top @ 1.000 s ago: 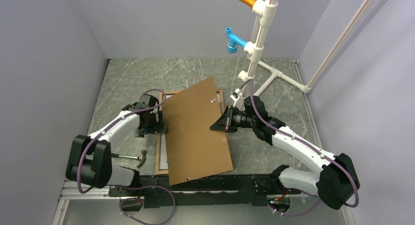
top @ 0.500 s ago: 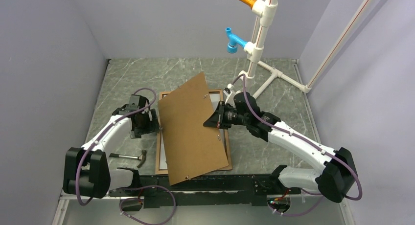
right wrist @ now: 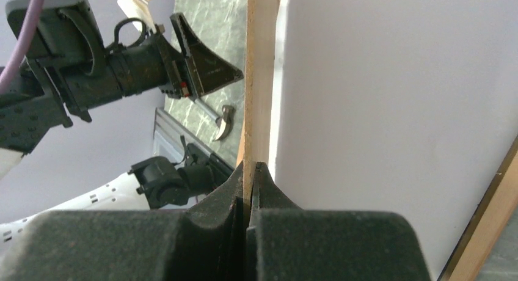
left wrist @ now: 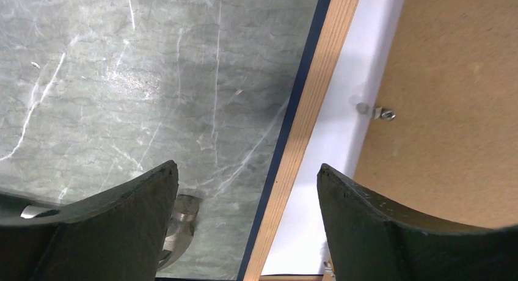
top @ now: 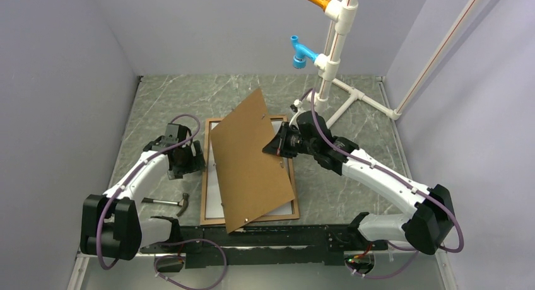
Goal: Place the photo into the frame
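Jaws spread wide and holding nothing, the left gripper (left wrist: 244, 183) hangs over the green marble table (top: 164, 107), just left of the frame (left wrist: 310, 110). A hammer (top: 175, 203) lies nearer, beside the frame's left rail. The frame lies flat, wood face up, with the photo (left wrist: 333, 153) resting inside it, white back upward. Across both slants the brown backing board (top: 252, 164), its near corner down at the frame's near rail and its far end raised. The right gripper (right wrist: 250, 177) is clamped tight on the board's right edge. At far right stands a white pipe rack (top: 334, 44) bearing blue and orange fittings.
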